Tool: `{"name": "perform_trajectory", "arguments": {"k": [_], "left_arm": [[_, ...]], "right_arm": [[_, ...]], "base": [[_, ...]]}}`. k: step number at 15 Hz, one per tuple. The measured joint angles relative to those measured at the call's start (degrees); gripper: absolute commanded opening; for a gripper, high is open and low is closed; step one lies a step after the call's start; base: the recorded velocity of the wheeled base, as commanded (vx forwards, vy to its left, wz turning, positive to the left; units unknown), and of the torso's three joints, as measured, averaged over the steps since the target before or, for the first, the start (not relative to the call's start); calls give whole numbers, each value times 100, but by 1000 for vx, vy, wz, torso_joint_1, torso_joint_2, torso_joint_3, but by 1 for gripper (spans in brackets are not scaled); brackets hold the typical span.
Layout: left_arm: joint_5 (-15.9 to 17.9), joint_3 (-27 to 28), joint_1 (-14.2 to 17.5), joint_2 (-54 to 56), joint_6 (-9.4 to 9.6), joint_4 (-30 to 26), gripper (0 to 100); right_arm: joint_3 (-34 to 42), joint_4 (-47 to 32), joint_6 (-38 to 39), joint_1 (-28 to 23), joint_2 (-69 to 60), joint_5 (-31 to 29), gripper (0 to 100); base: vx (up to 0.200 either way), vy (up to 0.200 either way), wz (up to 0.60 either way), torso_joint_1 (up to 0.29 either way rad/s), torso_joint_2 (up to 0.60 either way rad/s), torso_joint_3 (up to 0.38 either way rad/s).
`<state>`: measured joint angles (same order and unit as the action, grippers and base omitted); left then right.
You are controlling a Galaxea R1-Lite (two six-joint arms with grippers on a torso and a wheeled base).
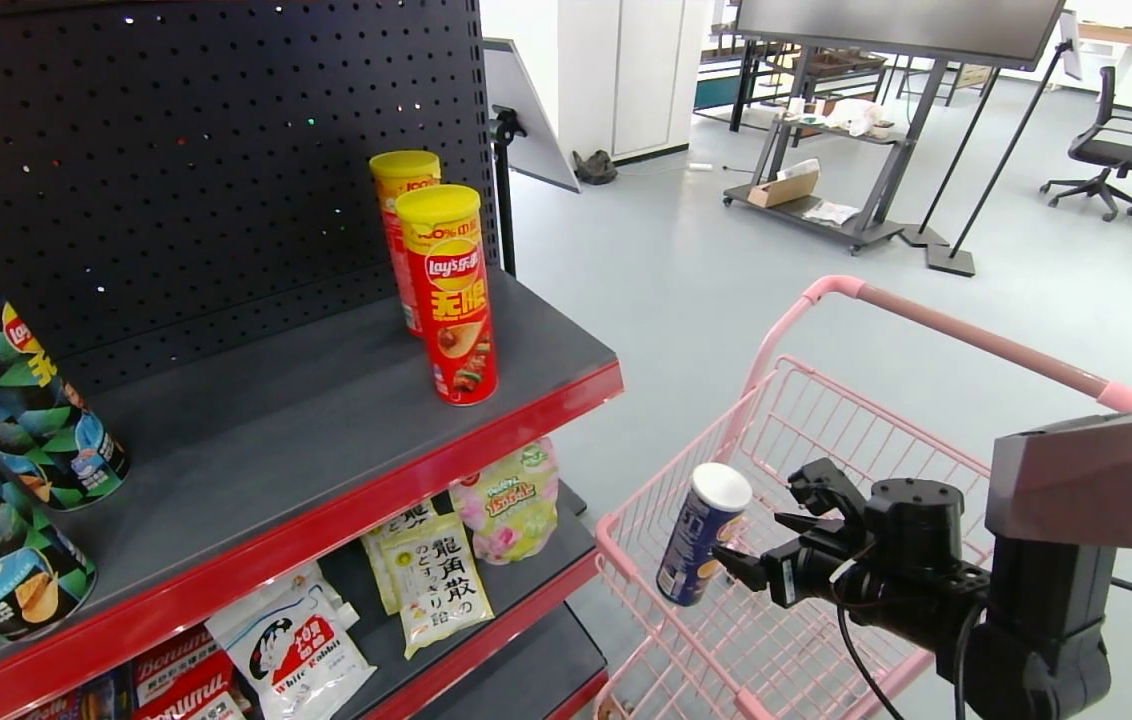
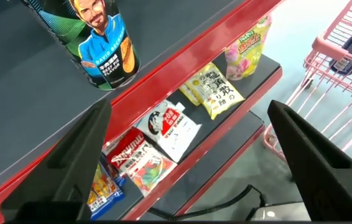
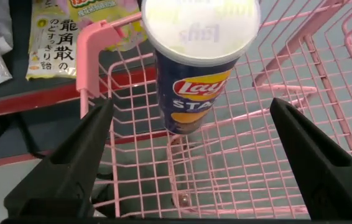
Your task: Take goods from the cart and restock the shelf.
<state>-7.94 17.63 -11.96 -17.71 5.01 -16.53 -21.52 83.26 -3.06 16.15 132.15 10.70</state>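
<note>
Shelf of black pegboard with a grey, red-edged top deck, on the robot's left. Pink wire cart on its right, near the shelf's end.

Right gripper low inside the cart, aimed at the blue canister. Its fingers are spread wide. In the right wrist view the white-lidded canister lies between them and farther out, touching neither.

Left gripper over the red front edge of the top deck. Its fingers are likewise spread and hold nothing.

Two dark canisters stand at the deck's left end. The nearer one also shows in the left wrist view.

Two red canisters stand upright near the deck's right end, one just behind the other.

The blue canister stands tilted in the cart's corner nearest the shelf, lid uppermost.

Snack bags lie on the lower shelf.

Progress, as a judgement: four canisters are on the top deck, with bare deck between the two pairs. The blue canister is the one item visible in the cart. It is not yet gripped, so closing on it, lifting it and placing it on the shelf all remain to be done.
</note>
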Motion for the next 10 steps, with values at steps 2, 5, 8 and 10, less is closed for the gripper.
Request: {"name": "perform_trajectory", "arguments": {"k": [2, 5, 8, 10], "left_arm": [[-5, -2, 0, 2, 0, -51, 100], [-13, 9, 2, 2, -1, -65, 100], [-9, 9, 2, 2, 0, -73, 100], [-11, 0, 0, 2, -1, -93, 100]], "right_arm": [[-201, 6, 2, 7, 178, 0, 100], [-594, 11, 68, 11, 451, -1, 100], [-970, 11, 85, 7, 707, -15, 100], [-1182, 11, 93, 2, 856, -17, 100]], "base": [[0, 0, 0, 0, 0, 0], [0, 0, 0, 0, 0, 0], [0, 0, 0, 0, 0, 0], [0, 0, 0, 0, 0, 0]]}}
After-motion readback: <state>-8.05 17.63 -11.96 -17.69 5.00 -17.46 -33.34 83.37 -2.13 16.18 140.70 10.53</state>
